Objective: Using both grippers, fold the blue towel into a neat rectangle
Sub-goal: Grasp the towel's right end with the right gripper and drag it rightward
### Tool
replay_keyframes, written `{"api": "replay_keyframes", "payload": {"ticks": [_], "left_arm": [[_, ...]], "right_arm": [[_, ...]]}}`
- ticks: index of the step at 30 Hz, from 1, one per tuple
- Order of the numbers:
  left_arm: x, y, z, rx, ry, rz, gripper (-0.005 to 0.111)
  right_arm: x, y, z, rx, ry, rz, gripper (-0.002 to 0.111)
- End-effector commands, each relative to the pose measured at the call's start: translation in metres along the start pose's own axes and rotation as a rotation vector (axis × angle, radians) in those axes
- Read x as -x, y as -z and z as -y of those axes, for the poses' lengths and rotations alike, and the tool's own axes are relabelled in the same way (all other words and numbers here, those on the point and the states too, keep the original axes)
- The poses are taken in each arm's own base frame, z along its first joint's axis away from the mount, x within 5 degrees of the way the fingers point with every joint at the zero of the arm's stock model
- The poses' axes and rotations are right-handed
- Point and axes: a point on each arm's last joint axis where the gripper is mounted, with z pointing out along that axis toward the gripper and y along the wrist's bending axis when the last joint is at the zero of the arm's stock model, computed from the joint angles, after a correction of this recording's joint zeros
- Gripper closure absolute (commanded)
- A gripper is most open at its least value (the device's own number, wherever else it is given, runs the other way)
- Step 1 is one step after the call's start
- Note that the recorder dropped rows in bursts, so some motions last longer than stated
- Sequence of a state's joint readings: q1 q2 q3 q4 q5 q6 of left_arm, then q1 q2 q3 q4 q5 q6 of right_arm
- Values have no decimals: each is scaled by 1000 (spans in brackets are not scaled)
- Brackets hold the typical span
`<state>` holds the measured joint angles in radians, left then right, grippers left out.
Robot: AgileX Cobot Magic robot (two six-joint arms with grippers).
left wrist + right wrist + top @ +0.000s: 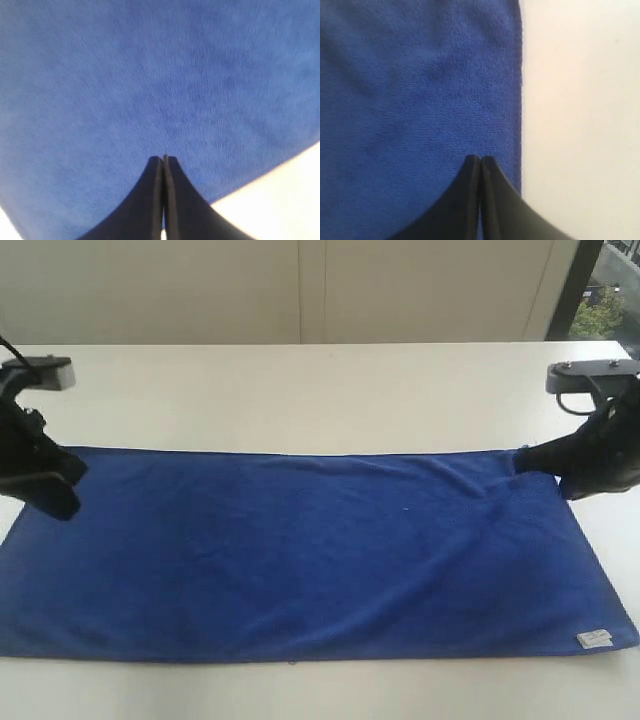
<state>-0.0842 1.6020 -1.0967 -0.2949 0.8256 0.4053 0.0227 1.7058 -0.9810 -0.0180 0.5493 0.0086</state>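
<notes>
White label (594, 639) on blue towel (300, 550); txt unreadable

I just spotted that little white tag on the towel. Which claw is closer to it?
Right. The right gripper sits at the far corner of the blue towel, on the same end as the white label; the left gripper is at the opposite end.

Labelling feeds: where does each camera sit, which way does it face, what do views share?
Exterior: off-arm, looking down across the white table at the royal-blue microfibre towel; black left gripper and right gripper show.
Left wrist: on left arm, past shut left gripper onto towel.
Right wrist: likewise past shut right gripper, at towel edge, table.
Shared: towel.
</notes>
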Motion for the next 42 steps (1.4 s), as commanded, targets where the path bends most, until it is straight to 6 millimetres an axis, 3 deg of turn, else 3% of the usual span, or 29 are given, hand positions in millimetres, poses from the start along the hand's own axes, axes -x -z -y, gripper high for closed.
{"api": "replay_keyframes", "payload": {"ticks": [1, 9, 12, 15, 22, 31, 34, 42], "left_arm": [[-2, 40, 14, 55, 18, 176, 107], [-39, 120, 47, 213, -33, 415, 107], [-61, 140, 50, 336, 60, 477, 107], [-83, 144, 50, 407, 148, 503, 107], [-108, 115, 48, 408, 178, 445, 107], [-110, 109, 47, 407, 173, 427, 107], [-110, 109, 47, 407, 173, 427, 107], [-110, 109, 47, 407, 173, 427, 107]], "right_arm": [[2, 38, 1, 8, -11, 65, 108], [-11, 121, 1, 7, -11, 227, 108], [-21, 139, 1, 6, -12, 262, 108], [-33, 142, 1, 6, -12, 253, 108], [-42, 102, 0, 11, -16, 151, 108], [-12, 39, 15, 39, -27, -93, 108], [-4, 21, 18, 103, -72, -95, 107], [2, -4, 21, 114, -36, -42, 83]]}}
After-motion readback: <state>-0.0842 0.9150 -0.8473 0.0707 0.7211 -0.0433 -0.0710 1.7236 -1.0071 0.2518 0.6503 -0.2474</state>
